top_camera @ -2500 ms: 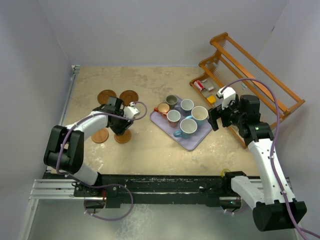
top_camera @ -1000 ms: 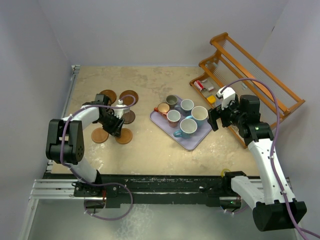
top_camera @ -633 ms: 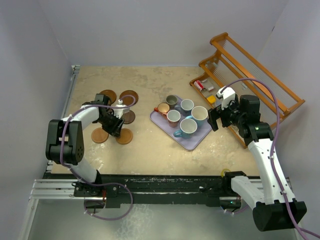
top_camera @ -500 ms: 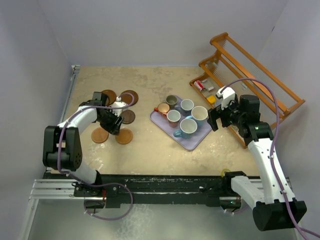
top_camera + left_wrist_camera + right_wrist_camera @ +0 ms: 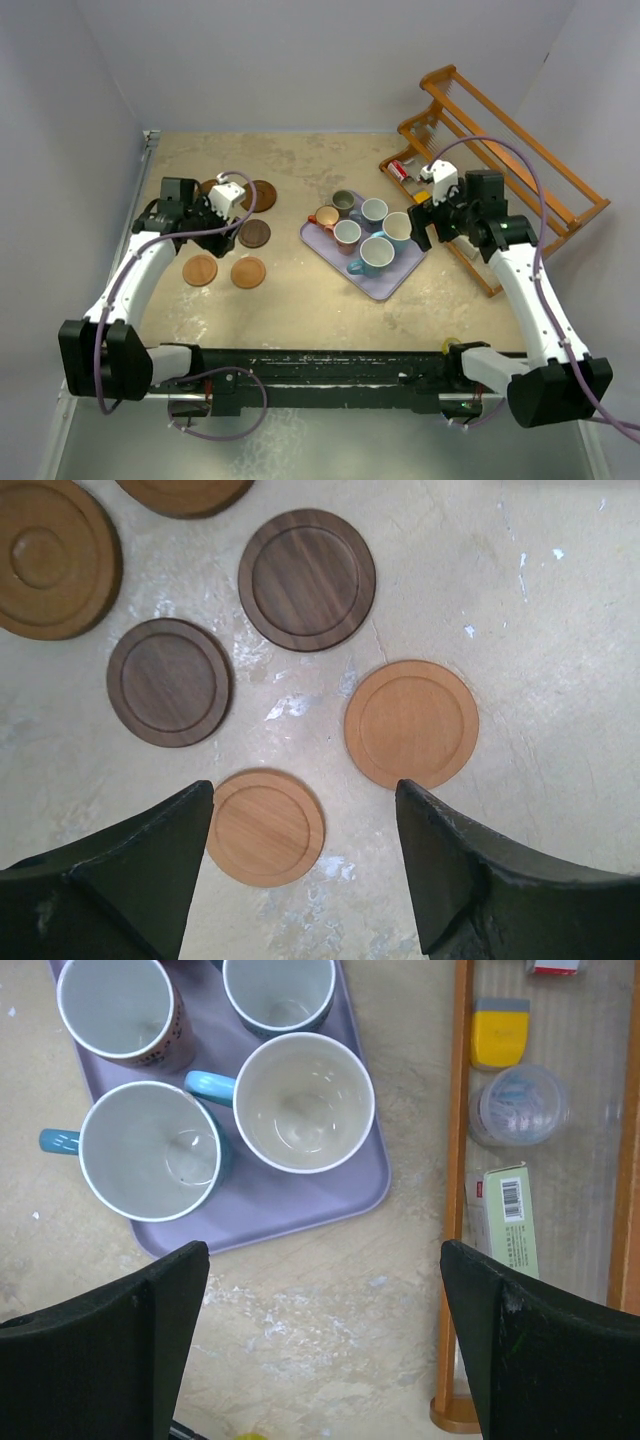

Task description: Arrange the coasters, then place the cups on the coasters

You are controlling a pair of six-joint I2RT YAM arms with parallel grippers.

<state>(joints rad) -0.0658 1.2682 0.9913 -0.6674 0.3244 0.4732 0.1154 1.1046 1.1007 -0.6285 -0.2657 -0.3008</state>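
Left hand: fingers apart, gripping nothing, above six coasters lying flat near table left edge. Six cups stand on lavender tray, mid-table. Right hand: fingers wide apart, gripping nothing, over tray's right edge.

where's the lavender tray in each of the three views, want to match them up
top external: right of centre, the lavender tray set diagonally.
left wrist: not in it; only coasters show.
right wrist: upper left, one rounded corner showing at the right.
shared landmark: the light blue cup whose handle sticks out past the tray's edge.
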